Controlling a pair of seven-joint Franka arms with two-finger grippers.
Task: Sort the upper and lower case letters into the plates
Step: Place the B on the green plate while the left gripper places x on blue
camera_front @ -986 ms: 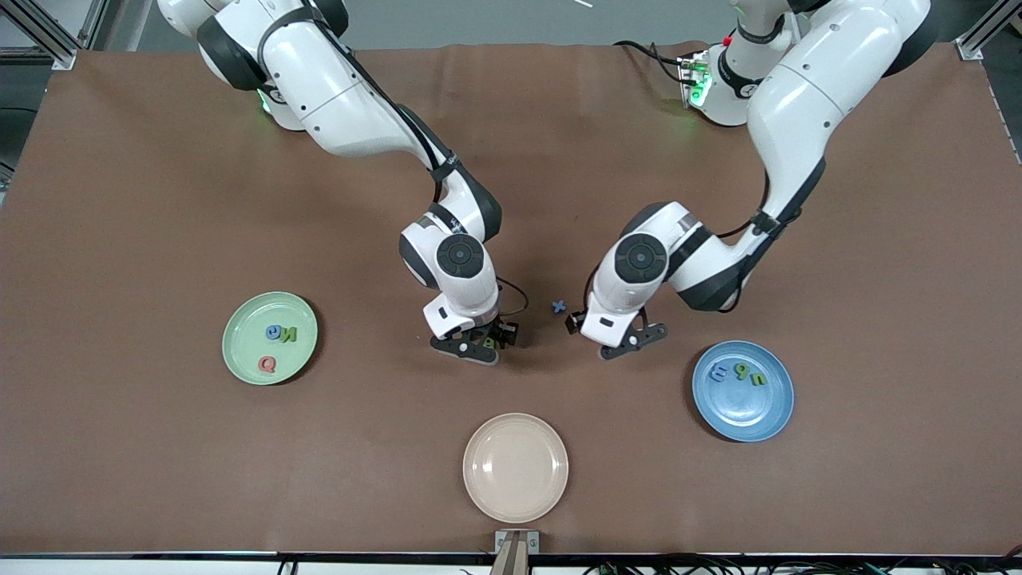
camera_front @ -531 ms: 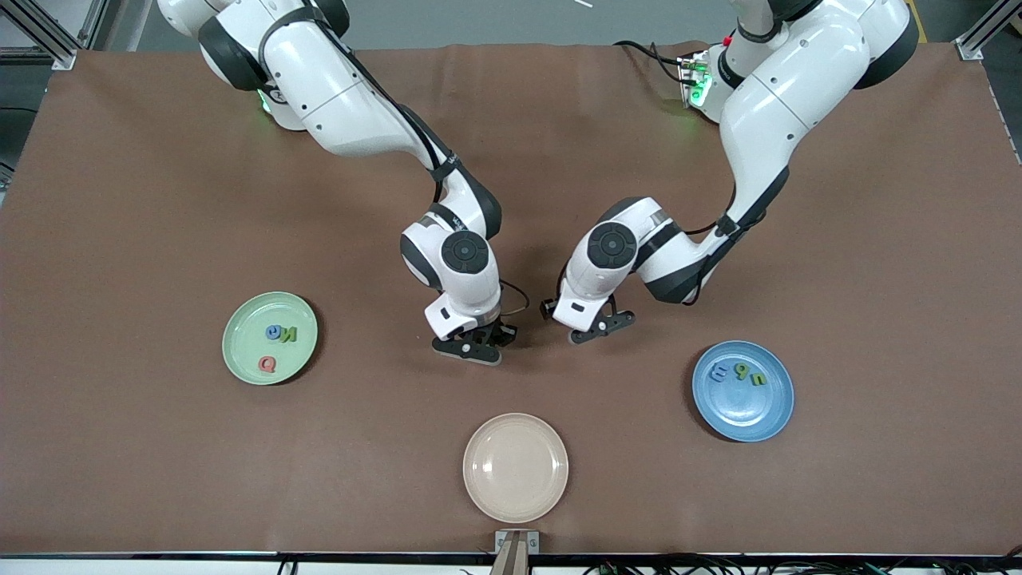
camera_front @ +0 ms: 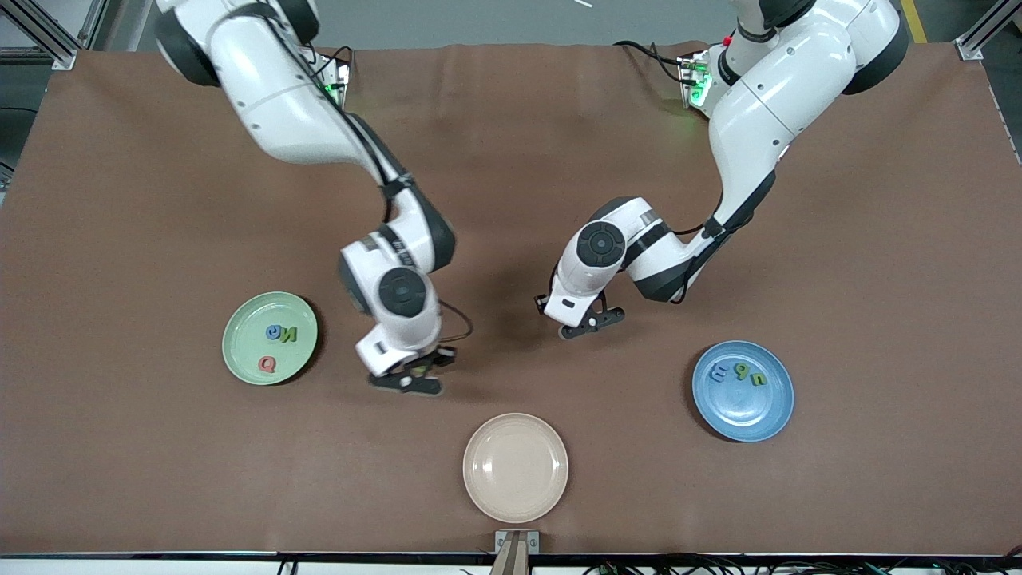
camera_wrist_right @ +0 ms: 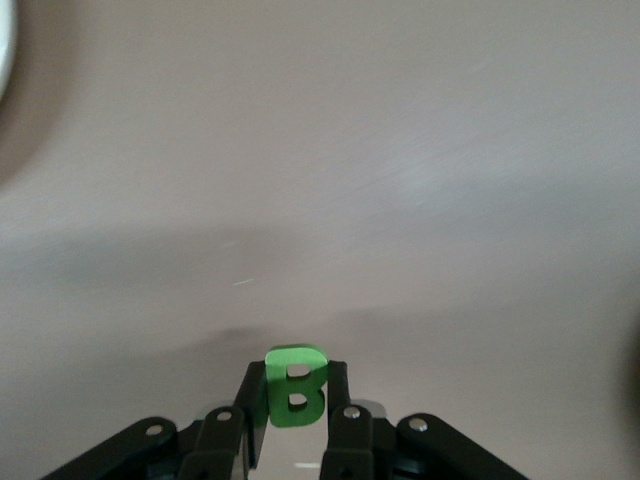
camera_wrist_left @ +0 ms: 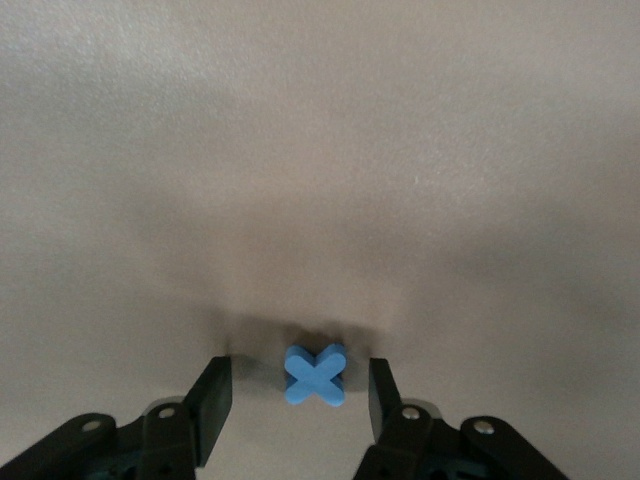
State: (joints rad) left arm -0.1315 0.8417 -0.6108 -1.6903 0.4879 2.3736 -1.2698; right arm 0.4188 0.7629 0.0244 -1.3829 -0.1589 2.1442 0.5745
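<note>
My right gripper (camera_front: 407, 375) is shut on a green letter B (camera_wrist_right: 293, 386) and holds it above the bare cloth between the mint green plate (camera_front: 247, 335) and the cream plate. That mint plate holds a blue e (camera_front: 274, 331), a green N (camera_front: 288, 334) and a red Q (camera_front: 267, 364). My left gripper (camera_front: 579, 323) is open and low over the table's middle. A blue x (camera_wrist_left: 315, 375) lies flat on the cloth between its fingers, untouched. The blue plate (camera_front: 742, 411) holds a blue m (camera_front: 718, 371), a green p (camera_front: 741, 370) and a green n (camera_front: 757, 378).
A cream-beige plate (camera_front: 515, 467) with nothing in it sits near the front edge, nearer to the front camera than both grippers. Brown cloth covers the whole table.
My right gripper has moved with the B toward the mint plate and nearer to the front edge. My left gripper has moved toward the table's middle and now straddles the x.
</note>
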